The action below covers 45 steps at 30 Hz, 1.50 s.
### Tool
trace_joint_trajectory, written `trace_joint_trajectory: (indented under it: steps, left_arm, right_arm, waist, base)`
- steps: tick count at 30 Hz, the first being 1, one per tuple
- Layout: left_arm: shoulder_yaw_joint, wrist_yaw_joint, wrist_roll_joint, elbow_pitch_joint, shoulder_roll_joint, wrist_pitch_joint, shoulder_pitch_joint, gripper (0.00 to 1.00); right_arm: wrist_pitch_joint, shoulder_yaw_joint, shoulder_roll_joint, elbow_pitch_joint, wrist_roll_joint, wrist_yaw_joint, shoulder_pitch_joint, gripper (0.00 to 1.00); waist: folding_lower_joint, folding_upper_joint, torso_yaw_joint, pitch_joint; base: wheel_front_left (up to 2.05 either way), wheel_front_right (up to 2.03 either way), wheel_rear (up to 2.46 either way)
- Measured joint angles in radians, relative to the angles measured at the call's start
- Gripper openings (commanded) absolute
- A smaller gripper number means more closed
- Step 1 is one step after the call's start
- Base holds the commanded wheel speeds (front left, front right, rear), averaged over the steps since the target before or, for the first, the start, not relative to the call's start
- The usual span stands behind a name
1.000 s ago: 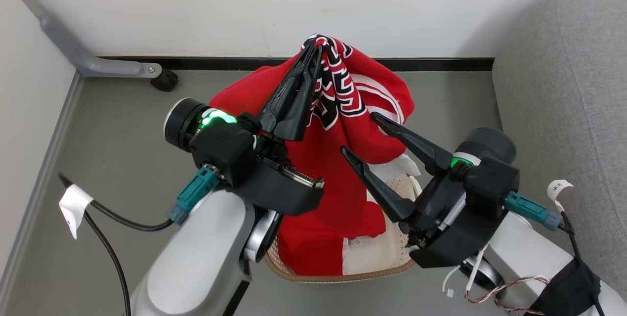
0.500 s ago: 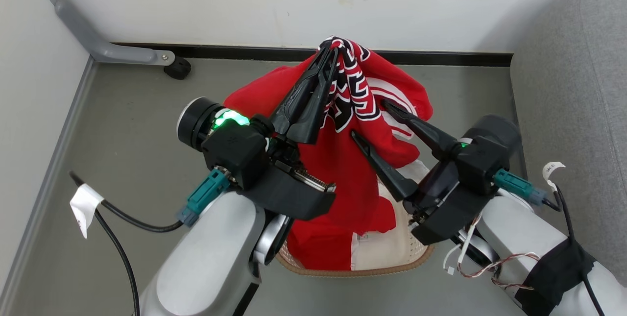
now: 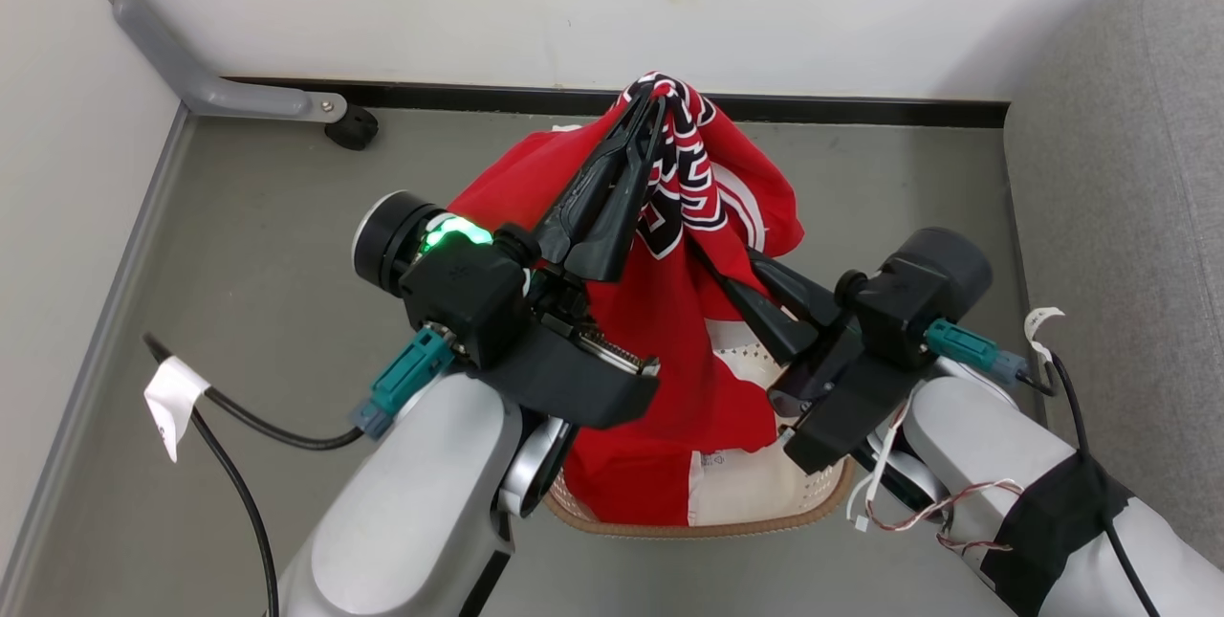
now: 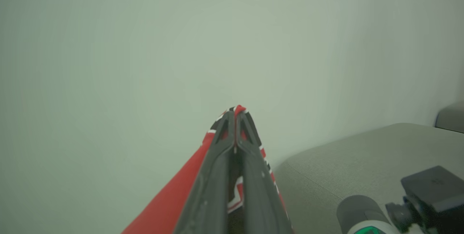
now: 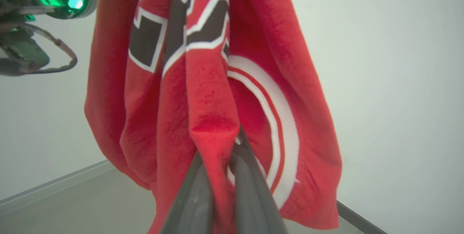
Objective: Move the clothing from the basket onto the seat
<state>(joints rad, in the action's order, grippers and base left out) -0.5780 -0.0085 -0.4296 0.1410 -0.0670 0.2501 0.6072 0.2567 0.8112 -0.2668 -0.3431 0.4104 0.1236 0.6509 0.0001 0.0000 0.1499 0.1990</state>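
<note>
Your left hand (image 3: 650, 110) is clamped on the red jersey (image 3: 669, 330), black white-edged lettering bunched at its tips, hanging above the basket (image 3: 755, 527); your right hand (image 3: 727, 277) pinches a lower fold.

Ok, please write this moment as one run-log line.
step: jersey lift | left fingers: shut on jersey top, above basket | right fingers: shut on lower fold | seat: at right

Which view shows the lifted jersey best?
Head view: most of the jersey hangs from the left pincer over the basket. Right wrist view gives a close-up of its lettering; left wrist view, a red sliver pinched at the fingertips.
</note>
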Motion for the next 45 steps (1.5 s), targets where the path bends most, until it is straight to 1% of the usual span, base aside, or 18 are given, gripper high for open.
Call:
trace_joint_trajectory:
  steps: [9,10,11,12,13,23,30,38,45]
  left_arm:
    - [0.028,0.000,0.000,0.033,0.005,0.003,-0.005,0.00]
    - [0.030,0.000,0.000,0.035,0.005,0.003,-0.007,0.02]
    - [0.032,0.000,0.000,0.036,0.006,0.003,-0.009,0.43]
    - [0.035,0.000,0.000,0.037,0.006,0.003,-0.013,0.92]
    - [0.037,0.000,0.000,0.039,0.007,0.003,-0.017,1.00]
    - [0.046,-0.001,0.000,0.074,0.010,0.003,-0.027,1.00]
    - [0.057,-0.002,0.000,0.108,0.012,0.003,-0.049,1.00]
    - [0.076,-0.002,0.005,0.116,0.012,0.003,-0.085,1.00]
    - [0.086,-0.003,0.016,0.129,0.012,0.003,-0.085,1.00]
  right_arm:
    - [0.000,-0.014,0.000,0.032,0.036,0.000,0.000,0.00]
    - [0.000,-0.014,0.000,0.035,0.040,0.000,0.000,0.00]
    - [0.000,-0.016,0.000,0.037,0.043,0.000,0.000,0.00]
    - [0.000,-0.018,-0.001,0.040,0.046,0.000,0.000,0.00]
    - [0.000,-0.019,-0.001,0.044,0.049,0.000,0.000,0.00]
    - [0.000,-0.024,-0.005,0.064,0.057,0.000,0.000,0.00]
    - [0.000,-0.047,-0.007,0.072,0.066,0.000,0.002,0.00]
    - [0.000,-0.054,-0.004,0.066,0.084,0.000,0.016,0.00]
    - [0.000,-0.084,-0.007,0.050,0.091,0.000,0.015,0.00]
  waist:
    - [0.0000,0.0001,-0.010,-0.003]
    - [0.0000,0.0000,-0.012,-0.004]
    - [0.0000,0.0000,-0.013,-0.005]
    - [0.0000,0.0000,-0.015,-0.005]
    - [0.0000,0.0000,-0.017,-0.006]
    - [0.0000,0.0000,-0.027,-0.005]
    - [0.0000,0.0000,-0.034,-0.006]
    - [0.0000,0.0000,-0.068,-0.008]
    - [0.0000,0.0000,-0.109,-0.009]
  base:
    - [0.00,0.00,0.00]
    - [0.00,0.00,0.00]
    - [0.00,0.00,0.00]
    - [0.00,0.00,0.00]
    - [0.00,0.00,0.00]
    - [0.00,0.00,0.00]
    - [0.00,0.00,0.00]
    - [0.00,0.00,0.00]
    - [0.00,0.00,0.00]
